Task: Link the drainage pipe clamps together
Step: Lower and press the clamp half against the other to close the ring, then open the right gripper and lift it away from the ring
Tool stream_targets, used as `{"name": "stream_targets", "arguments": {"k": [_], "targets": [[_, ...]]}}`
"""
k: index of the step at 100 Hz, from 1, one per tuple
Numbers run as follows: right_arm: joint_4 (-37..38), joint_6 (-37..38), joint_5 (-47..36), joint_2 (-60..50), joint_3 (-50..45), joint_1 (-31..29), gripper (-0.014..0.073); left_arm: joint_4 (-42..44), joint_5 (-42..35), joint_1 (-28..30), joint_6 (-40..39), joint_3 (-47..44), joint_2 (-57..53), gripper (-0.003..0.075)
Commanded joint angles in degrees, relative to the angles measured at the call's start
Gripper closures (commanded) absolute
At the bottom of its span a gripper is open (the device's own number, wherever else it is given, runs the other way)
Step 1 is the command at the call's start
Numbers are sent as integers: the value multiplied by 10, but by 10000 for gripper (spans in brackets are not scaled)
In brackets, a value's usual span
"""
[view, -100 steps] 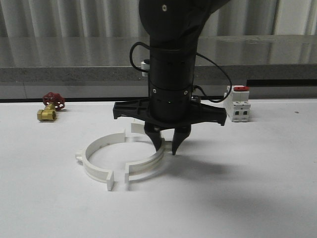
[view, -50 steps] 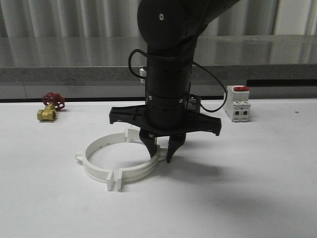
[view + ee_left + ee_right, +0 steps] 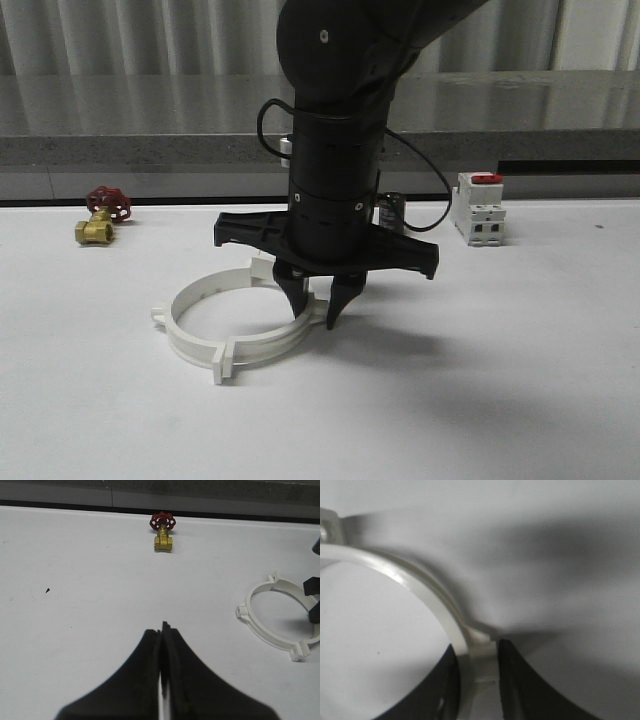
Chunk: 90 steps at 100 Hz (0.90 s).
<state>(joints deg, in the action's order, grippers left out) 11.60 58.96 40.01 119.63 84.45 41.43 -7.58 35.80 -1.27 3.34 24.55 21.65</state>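
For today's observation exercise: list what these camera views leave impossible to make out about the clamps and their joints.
- Front view: the far joint of the drainage pipe clamps is hidden behind the right gripper.
- Right wrist view: the clamp wall between the fingers is blurred; real grip or mere contact is unclear.
- Left wrist view: the ring is cut off by the frame edge.
- Front view: the near flanges are too small to judge locking.

A small gold tap with a red wheel (image 3: 102, 216) sat far left on the white table (image 3: 520, 380). A white switch box with a red top (image 3: 480, 208) stood far right.
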Motion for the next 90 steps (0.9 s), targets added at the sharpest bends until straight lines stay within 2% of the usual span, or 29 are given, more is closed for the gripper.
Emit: {"name": "stream_targets", "arguments": {"k": [1, 9, 18, 36, 47, 70, 90], "targets": [[6, -1, -15, -31, 18, 1, 554, -10, -41, 2, 1, 15, 3, 741], [6, -1, -12, -31, 18, 1, 545, -10, -41, 2, 1, 15, 3, 741], [6, -1, -12, -31, 18, 1, 487, -10, -41, 2, 1, 15, 3, 741], [6, -1, -20, -31, 18, 1, 266, -10, -41, 2, 1, 15, 3, 741], [6, -1, -29, -31, 18, 1, 176, -10, -41, 2, 1, 15, 3, 741], [19, -3, -46, -41, 18, 1, 166, -10, -41, 2, 1, 15, 3, 741], [91, -96, -72, -84, 15, 1, 168, -10, -41, 2, 1, 15, 3, 741]]}}
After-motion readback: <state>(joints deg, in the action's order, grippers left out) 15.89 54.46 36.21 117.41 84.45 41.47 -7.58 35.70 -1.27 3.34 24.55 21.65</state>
